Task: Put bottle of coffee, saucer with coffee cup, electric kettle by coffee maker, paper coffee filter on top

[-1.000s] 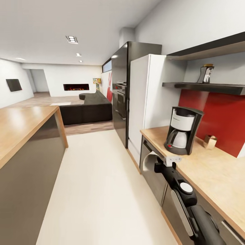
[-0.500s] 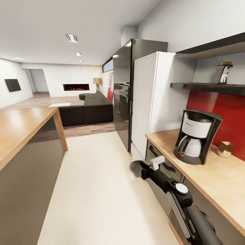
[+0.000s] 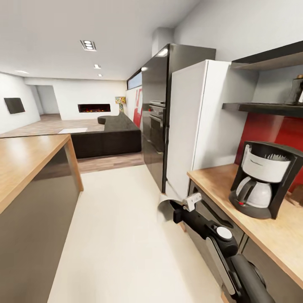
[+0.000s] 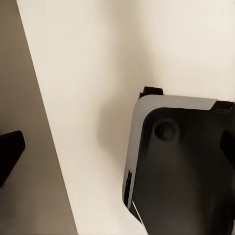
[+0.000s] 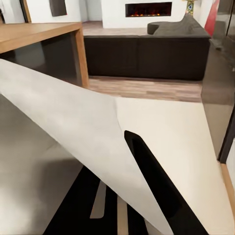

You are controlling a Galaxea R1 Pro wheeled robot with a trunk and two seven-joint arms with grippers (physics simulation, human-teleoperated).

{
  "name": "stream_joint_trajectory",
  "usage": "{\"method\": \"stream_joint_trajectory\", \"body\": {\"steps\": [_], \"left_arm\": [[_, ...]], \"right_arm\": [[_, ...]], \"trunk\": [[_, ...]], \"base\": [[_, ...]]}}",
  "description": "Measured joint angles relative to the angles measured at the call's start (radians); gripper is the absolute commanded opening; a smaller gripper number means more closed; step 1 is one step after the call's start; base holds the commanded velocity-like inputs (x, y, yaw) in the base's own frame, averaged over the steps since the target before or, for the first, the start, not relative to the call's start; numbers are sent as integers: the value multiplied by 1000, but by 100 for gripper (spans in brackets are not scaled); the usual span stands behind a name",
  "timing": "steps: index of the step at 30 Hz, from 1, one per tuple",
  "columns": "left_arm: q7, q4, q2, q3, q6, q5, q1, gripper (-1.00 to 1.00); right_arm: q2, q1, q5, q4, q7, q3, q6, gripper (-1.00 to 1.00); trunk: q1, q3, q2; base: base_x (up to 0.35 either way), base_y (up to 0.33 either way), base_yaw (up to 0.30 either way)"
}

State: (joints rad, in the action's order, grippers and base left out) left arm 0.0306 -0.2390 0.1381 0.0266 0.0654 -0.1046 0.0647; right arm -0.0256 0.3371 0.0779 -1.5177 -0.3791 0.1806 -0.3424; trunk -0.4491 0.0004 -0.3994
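Island counter: far left, wood top, nothing of the task on it.
Left gripper: two dark finger tips, wide apart at opposite edges of the left wrist view, over pale floor and the robot's dark base; open.
Floor: pale, running on toward the sofa and fireplace far back.
Paper filter: white cone, held low over the floor, just left of the countertop edge (not yet above it).
Right gripper: closed on the filter; in the right wrist view the sheet lies across a black finger.
Fridge: white, right of centre, beside the countertop's far end.
Countertop: right, with the coffee maker in place.
Shelf: above, dark coffee bottle at the right edge, not yet brought down.
Done: coffee maker on the counter; filter in hand.
Left: filter onto the machine, bottle, saucer, cup, kettle.
Change from earlier: the robot moved forward, so coffee maker and bottle sit further right in the picture; filter now lower and further left, clear of the counter.
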Motion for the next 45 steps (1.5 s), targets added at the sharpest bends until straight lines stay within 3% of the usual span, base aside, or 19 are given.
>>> {"method": "stream_joint_trajectory", "body": {"steps": [37,45], "left_arm": [[0,0,-1,-1,0,0,0,100],[0,0,-2,-1,0,0,0,100]], "right_arm": [[0,0,0,2,-6,0,2,-100],[0,0,0,1,-6,0,2,-100]], "trunk": [[0,0,0],[0,0,0]], "base": [[338,145,0],[338,141,-157]]}}
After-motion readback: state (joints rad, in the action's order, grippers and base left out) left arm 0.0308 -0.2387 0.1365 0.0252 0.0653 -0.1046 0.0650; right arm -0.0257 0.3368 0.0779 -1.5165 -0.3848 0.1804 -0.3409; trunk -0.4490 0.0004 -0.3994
